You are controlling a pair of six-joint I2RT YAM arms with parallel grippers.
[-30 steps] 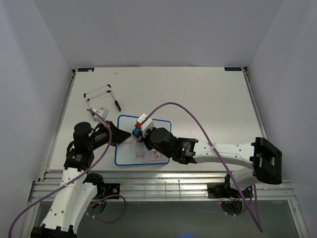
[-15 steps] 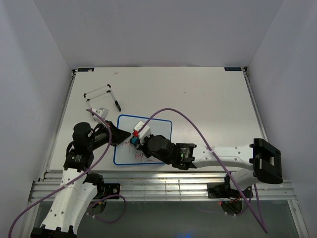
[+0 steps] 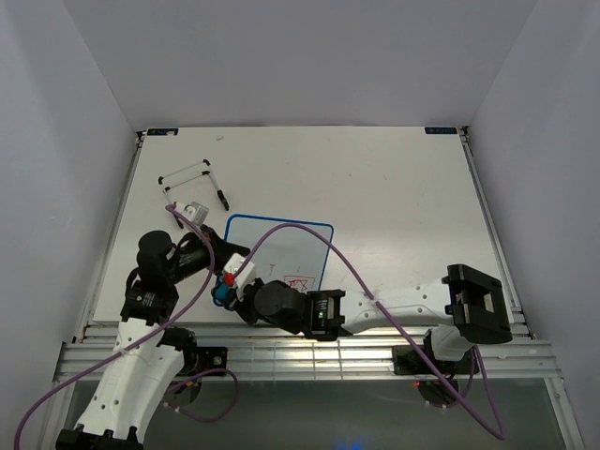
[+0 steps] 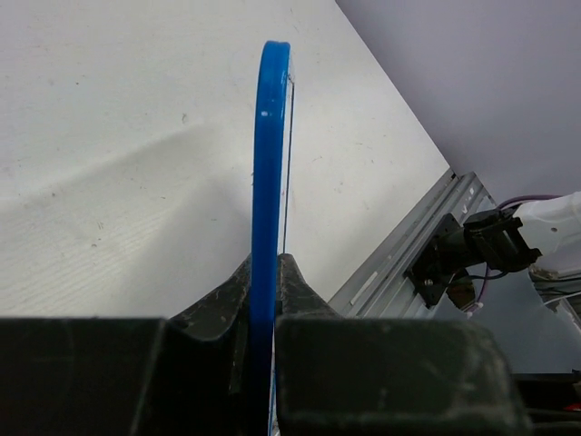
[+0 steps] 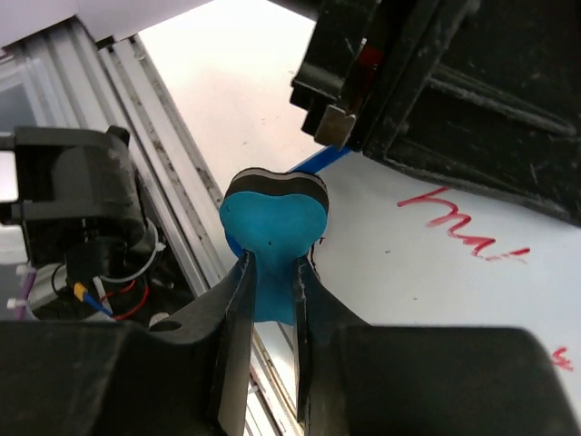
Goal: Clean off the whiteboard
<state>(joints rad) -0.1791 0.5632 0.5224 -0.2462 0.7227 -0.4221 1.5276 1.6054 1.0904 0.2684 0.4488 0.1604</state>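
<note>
The whiteboard [image 3: 286, 246], white with a thin blue frame, is held up over the table's near left. Red marks [image 3: 302, 281] show near its front edge. My left gripper [image 3: 223, 260] is shut on the board's left frame edge; in the left wrist view the blue frame [image 4: 270, 154] stands edge-on between the fingers [image 4: 295, 291]. My right gripper [image 3: 231, 280] is shut on the blue bow-shaped eraser [image 5: 272, 222], pressed at the board's near left corner. In the right wrist view the white surface [image 5: 427, 300] carries red strokes [image 5: 458, 222], with the left gripper [image 5: 436, 82] just beyond.
A white-and-black wire stand [image 3: 186, 178] stands at the far left, with a black pen [image 3: 222, 198] and a small grey-white object [image 3: 194, 212] beside it. The aluminium rail [image 3: 309, 339] runs along the table's near edge, close under the eraser.
My right gripper has swept the eraser from the board's upper middle down to its near left corner. The red writing on the left is not all gone. The board has shifted slightly.
</note>
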